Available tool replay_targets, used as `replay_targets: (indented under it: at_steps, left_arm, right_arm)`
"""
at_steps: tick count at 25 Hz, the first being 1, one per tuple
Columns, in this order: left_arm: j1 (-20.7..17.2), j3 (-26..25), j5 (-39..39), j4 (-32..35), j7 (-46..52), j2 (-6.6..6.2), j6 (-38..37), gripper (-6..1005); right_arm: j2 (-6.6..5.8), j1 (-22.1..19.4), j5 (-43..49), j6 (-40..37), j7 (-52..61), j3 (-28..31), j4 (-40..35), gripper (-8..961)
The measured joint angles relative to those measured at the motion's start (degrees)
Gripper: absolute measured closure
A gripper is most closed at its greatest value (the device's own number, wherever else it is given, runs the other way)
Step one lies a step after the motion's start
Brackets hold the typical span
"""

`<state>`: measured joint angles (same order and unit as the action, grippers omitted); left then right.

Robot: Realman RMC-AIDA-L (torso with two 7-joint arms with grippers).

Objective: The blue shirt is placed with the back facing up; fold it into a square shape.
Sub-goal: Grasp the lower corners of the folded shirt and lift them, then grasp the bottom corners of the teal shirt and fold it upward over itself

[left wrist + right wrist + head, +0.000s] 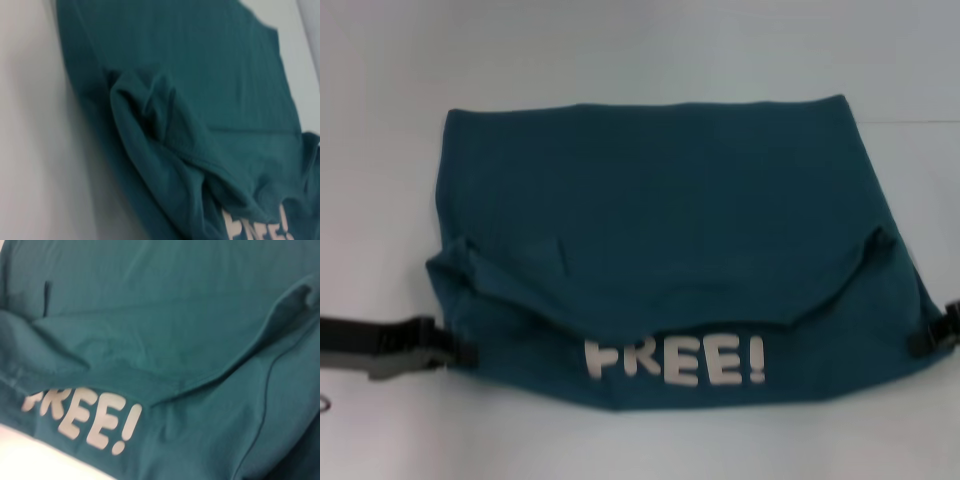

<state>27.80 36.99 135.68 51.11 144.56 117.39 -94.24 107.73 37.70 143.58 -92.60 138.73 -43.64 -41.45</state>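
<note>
The blue shirt (660,220) lies on the white table, partly folded. Its near part is turned up and shows the white letters "FREE!" (675,362), with a plain layer lying over the part above them. My left gripper (458,350) is at the shirt's near left edge, a little above the table. My right gripper (932,335) is at the shirt's near right edge. The left wrist view shows the shirt (200,100) with a bunched fold and part of the letters (260,227). The right wrist view shows the shirt (175,315) and the letters (85,417). Neither wrist view shows its own gripper.
The white table (620,50) extends around the shirt on all sides. A small dark object (324,404) shows at the left edge of the head view.
</note>
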Motion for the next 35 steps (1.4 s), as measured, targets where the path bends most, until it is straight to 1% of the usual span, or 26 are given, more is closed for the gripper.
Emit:
replay_targets:
  at_steps: [5, 9, 13, 15, 19, 24, 30, 31, 32, 35]
  left_arm:
    - [-1.09, 0.27, 3.99, 1.31, -0.5, 0.51, -5.51, 997]
    - [-1.44, 0.3, 6.68, 2.18, -0.66, 0.67, -8.48, 997]
    - [-1.43, -0.7, 7.81, 2.6, -1.19, 0.51, -9.6, 997]
    - [-1.18, -2.16, 7.52, 2.35, -2.02, 0.27, -9.6, 997]
    - [0.51, -6.48, 6.2, 1.82, -3.35, -0.29, -7.25, 996]
    - [4.39, -10.35, 4.79, -1.57, -2.53, -1.07, -2.85, 990]
    - [8.89, -11.04, 4.51, -3.52, -0.48, -1.15, 1.81, 978]
    - [9.75, -10.97, 4.26, -3.55, -0.07, -1.15, 2.53, 976]
    - [10.94, -10.9, 4.01, -3.6, 0.54, -1.19, 3.69, 975]
    - [12.53, -10.64, 3.92, -3.69, 1.78, -1.35, 6.04, 969]
  right_arm:
    - [0.22, -1.95, 0.81, -4.62, -2.4, 0.49, -0.2, 908]
    - [0.12, -2.85, 0.67, -7.43, -4.65, 0.79, 0.02, 908]
    - [-0.06, -2.98, 0.71, -7.69, -5.75, 2.27, 0.3, 907]
    - [-0.09, -2.72, 0.56, -7.03, -5.97, 3.74, 0.3, 907]
    - [-0.08, -1.38, 0.39, -3.9, -6.12, 8.06, 0.3, 907]
    - [0.38, 0.71, -0.71, 1.94, -5.29, 13.27, 0.54, 907]
    - [0.58, 1.73, -5.74, 8.2, -3.03, 13.91, 0.7, 907]
    - [0.58, 1.85, -7.86, 10.75, -2.09, 13.93, 0.52, 907]
    - [0.58, 1.85, -7.86, 10.75, -2.09, 13.93, 0.52, 907]
    - [0.65, 2.22, -10.31, 15.45, -1.35, 13.58, 0.37, 907]
